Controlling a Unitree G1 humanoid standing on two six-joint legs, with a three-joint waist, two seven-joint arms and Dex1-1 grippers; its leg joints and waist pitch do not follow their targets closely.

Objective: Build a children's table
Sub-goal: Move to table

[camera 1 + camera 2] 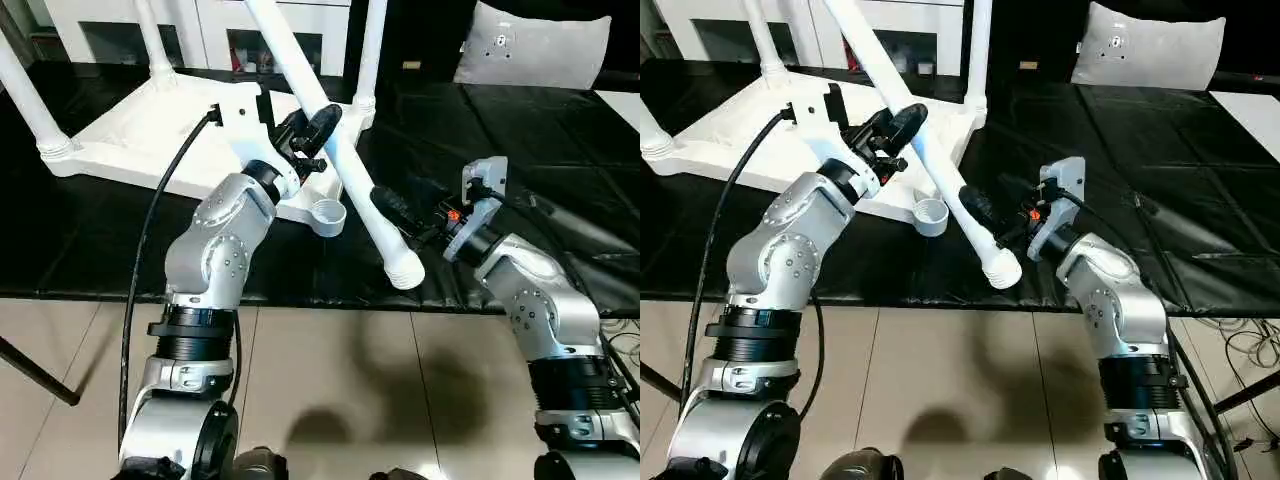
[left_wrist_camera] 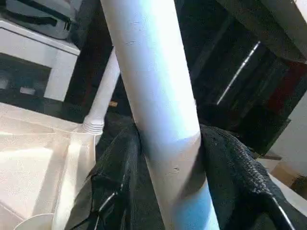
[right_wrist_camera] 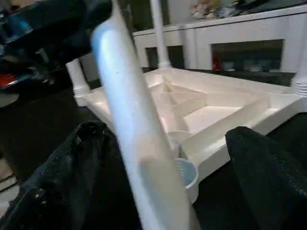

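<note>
The upturned table top (image 1: 150, 130) lies on the black work table (image 1: 520, 130); the left gripper (image 1: 312, 135) clamps the loose leg (image 1: 345, 165), the right gripper (image 1: 395, 210) gapes beside it; the leg could swing past the empty socket (image 1: 326, 214)

No readable text, labels, brand marks, numbers or signs anywhere that I can make out from here.
</note>
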